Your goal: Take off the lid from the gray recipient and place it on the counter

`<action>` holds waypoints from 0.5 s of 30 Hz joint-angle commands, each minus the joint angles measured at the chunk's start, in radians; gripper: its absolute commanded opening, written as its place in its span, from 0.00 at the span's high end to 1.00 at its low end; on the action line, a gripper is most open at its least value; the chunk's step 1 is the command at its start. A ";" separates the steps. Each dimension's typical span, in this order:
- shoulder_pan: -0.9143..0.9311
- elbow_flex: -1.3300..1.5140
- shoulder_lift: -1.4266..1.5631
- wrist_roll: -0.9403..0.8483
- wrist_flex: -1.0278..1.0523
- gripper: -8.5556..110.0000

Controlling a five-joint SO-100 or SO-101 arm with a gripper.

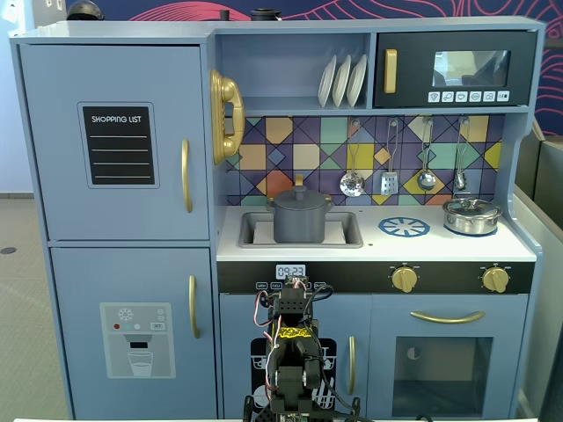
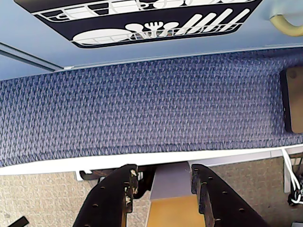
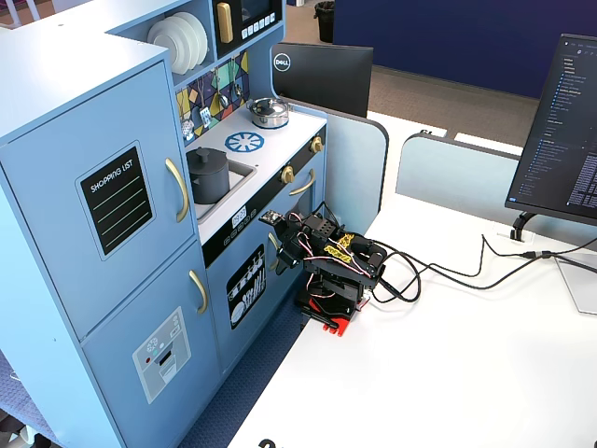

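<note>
The gray recipient (image 1: 299, 221) stands in the recessed sink of the white counter (image 1: 440, 246). The dark-gray lid (image 1: 300, 197) sits shut on it, knob up. Both also show in the other fixed view, the recipient (image 3: 207, 179) with the lid (image 3: 204, 155) on top. My arm (image 1: 294, 347) is folded low in front of the toy kitchen, well below the counter. In the wrist view my gripper (image 2: 163, 171) points down at the blue carpet, its jaws apart with nothing between them.
A shiny silver pot (image 1: 471, 216) stands at the counter's right, beside the blue burner ring (image 1: 404, 227). Utensils hang on the back wall (image 1: 387, 171). Cables (image 3: 448, 271) trail from the arm across the white table. A monitor (image 3: 560, 121) stands at the right.
</note>
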 commanded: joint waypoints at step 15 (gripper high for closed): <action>0.107 -0.040 -0.009 0.037 -0.060 0.93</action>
